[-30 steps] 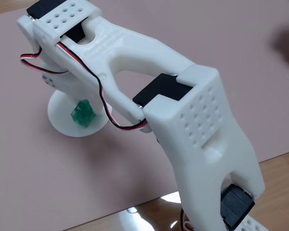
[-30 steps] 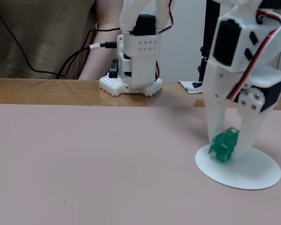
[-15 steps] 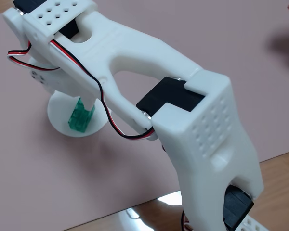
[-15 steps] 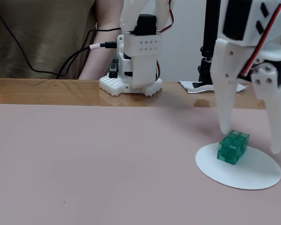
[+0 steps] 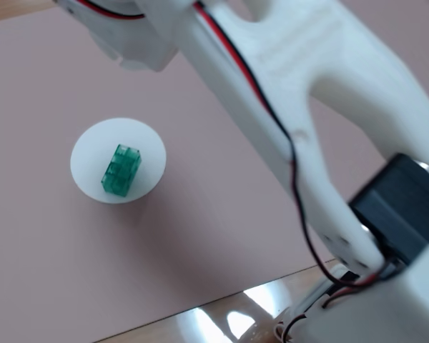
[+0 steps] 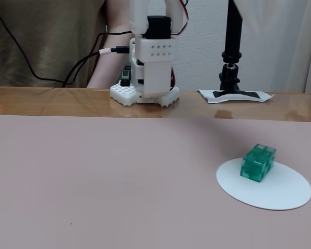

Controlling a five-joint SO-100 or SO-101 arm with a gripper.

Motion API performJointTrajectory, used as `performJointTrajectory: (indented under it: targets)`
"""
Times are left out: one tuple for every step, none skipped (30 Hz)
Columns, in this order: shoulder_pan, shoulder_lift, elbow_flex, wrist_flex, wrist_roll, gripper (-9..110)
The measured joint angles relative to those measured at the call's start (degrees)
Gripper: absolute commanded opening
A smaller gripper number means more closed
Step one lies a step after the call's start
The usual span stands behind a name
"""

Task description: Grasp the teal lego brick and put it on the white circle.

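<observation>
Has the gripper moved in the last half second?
Yes. It stood over the white circle around the brick; it has since lifted up out of that fixed view.

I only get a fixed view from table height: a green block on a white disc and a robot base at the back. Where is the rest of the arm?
Observer: In a fixed view from above, the arm stretches slantwise across the picture, high over the pink mat and off to the side of the block.
Visitor: Is the block fully on the disc?
Observer: Yes. From above, the teal lego brick lies wholly inside the white circle, near its middle, with white showing all round it.
Visitor: Is anything running along the arm?
Observer: Red and black wires follow it down to a black block at a joint. The hand shows in neither view.
</observation>
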Motion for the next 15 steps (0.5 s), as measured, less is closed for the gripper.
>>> performJointTrajectory:
  targets:
    - [1.23, 4.04, 2.02, -1.23, 0.0, 0]
    - [2.46, 8.17, 4.31, -2.55, 0.09, 0]
    - [3.43, 12.66, 7.21, -4.13, 0.18, 0]
    - [4.04, 17.4, 10.55, -5.98, 0.26, 0]
    - [4.48, 22.94, 14.77, -8.0, 0.18, 0]
    - [4.83, 27.69, 18.37, -9.67, 0.18, 0]
    - [5.89, 32.87, 22.5, -11.16, 0.18, 0]
    - [7.21, 38.41, 26.81, -12.66, 0.18, 0]
    - [8.61, 42.98, 30.85, -13.89, 0.18, 0]
    - [9.4, 47.72, 34.8, -14.85, -0.26, 0]
    - [9.93, 51.94, 38.41, -15.64, -0.53, 0]
    - [10.11, 55.99, 41.92, -16.17, -0.62, 0]
    - [11.51, 59.85, 45.09, -16.7, -0.79, 0]
    - [12.39, 63.72, 48.16, -17.05, -1.05, 0]
    - [12.92, 66.88, 50.98, -17.23, -1.32, 0]
